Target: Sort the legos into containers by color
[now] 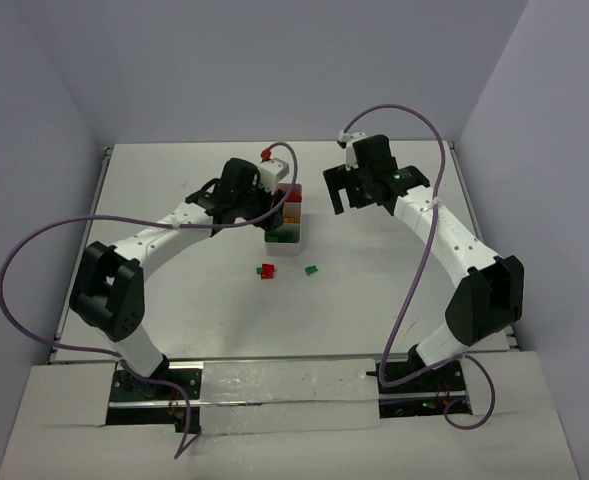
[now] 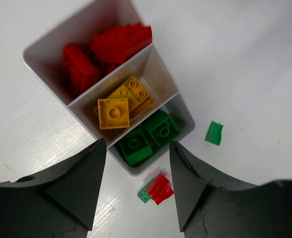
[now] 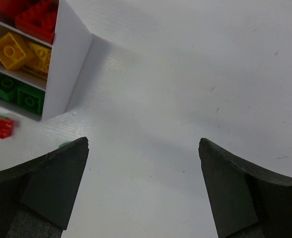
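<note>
The white container tray point(image 2: 61, 29) has three compartments in a row. Red legos point(image 2: 103, 52) fill the far one, yellow legos point(image 2: 117, 106) the middle one, and green legos point(image 2: 146, 136) the near one. My left gripper point(image 2: 137, 144) hangs open over the tray's green end point(image 1: 282, 240), with nothing between its fingers. A red-on-green stack point(image 2: 155, 188) lies on the table just in front of the tray, and a single green lego point(image 2: 214, 133) lies to its right. My right gripper point(image 3: 144, 143) stands wide open above bare table, right of the tray point(image 3: 69, 64).
The loose stack point(image 1: 267, 270) and the green lego point(image 1: 311, 270) sit in the middle of the white table point(image 1: 204, 300). Purple cables loop off both arms. Grey walls close the table's left, back and right sides.
</note>
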`<state>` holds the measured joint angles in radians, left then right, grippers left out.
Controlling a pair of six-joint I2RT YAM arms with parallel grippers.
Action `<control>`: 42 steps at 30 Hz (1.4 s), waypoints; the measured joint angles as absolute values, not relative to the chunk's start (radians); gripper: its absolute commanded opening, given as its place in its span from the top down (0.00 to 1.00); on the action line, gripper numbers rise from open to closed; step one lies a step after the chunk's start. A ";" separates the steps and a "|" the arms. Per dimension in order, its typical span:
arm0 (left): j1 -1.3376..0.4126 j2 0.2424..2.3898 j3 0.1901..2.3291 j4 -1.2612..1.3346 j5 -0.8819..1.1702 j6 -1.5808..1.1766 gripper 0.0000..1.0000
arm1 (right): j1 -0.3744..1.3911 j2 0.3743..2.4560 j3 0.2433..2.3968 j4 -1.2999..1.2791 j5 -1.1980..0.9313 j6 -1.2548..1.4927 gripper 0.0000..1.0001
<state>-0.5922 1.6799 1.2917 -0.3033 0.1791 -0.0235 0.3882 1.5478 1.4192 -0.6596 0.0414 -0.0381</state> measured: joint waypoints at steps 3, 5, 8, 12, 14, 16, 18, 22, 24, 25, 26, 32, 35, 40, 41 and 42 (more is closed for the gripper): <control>-0.582 1.648 1.332 -0.333 0.195 -0.023 0.38 | 0.388 1.523 1.353 -0.650 -0.004 -0.082 0.11; -0.559 1.602 1.339 -0.362 0.234 -0.023 0.38 | 0.388 1.494 1.289 -0.649 -0.047 -0.121 0.17; -0.464 1.518 1.339 -0.415 0.348 -0.021 0.38 | 0.397 1.470 1.224 -0.662 -0.113 -0.187 0.22; -0.326 1.416 1.315 -0.449 0.456 -0.010 0.37 | 0.441 1.469 1.201 -0.675 -0.168 -0.261 0.27; -0.294 1.370 1.281 -0.475 0.505 0.006 0.37 | 0.493 1.471 1.201 -0.673 -0.186 -0.297 0.27; -0.281 1.343 1.249 -0.491 0.563 0.019 0.36 | 0.554 1.478 1.199 -0.668 -0.199 -0.335 0.29; -0.270 1.330 1.225 -0.511 0.622 0.033 0.36 | 0.610 1.496 1.196 -0.662 -0.219 -0.381 0.32; -0.238 1.329 1.208 -0.548 0.727 0.058 0.35 | 0.655 1.558 1.197 -0.649 -0.284 -0.483 0.32; -0.224 1.329 1.208 -0.562 0.771 0.072 0.35 | 0.654 1.590 1.198 -0.652 -0.313 -0.557 0.32; -0.218 1.329 1.208 -0.569 0.789 0.079 0.35 | 0.654 1.603 1.199 -0.654 -0.324 -0.592 0.32; -0.214 1.329 1.208 -0.574 0.803 0.086 0.35 | 0.654 1.621 1.202 -0.659 -0.335 -0.627 0.32; -0.197 1.331 1.208 -0.585 0.859 0.102 0.35 | 0.668 1.695 1.205 -0.684 -0.367 -0.810 0.31; -0.190 1.335 1.205 -0.584 0.877 0.103 0.35 | 0.676 1.716 1.205 -0.686 -0.367 -0.877 0.29; -0.183 1.341 1.187 -0.584 0.890 0.108 0.35 | 0.677 1.751 1.205 -0.683 -0.355 -0.965 0.27; -0.181 1.342 1.185 -0.584 0.891 0.109 0.35 | 0.677 1.761 1.205 -0.683 -0.352 -0.979 0.27; -0.180 1.342 1.184 -0.584 0.892 0.110 0.35 | 0.677 1.770 1.205 -0.682 -0.347 -0.994 0.27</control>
<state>-0.1798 1.3424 1.1841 -0.5841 0.8916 0.1097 0.6765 1.7698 1.2049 -0.6822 -0.3471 -0.9940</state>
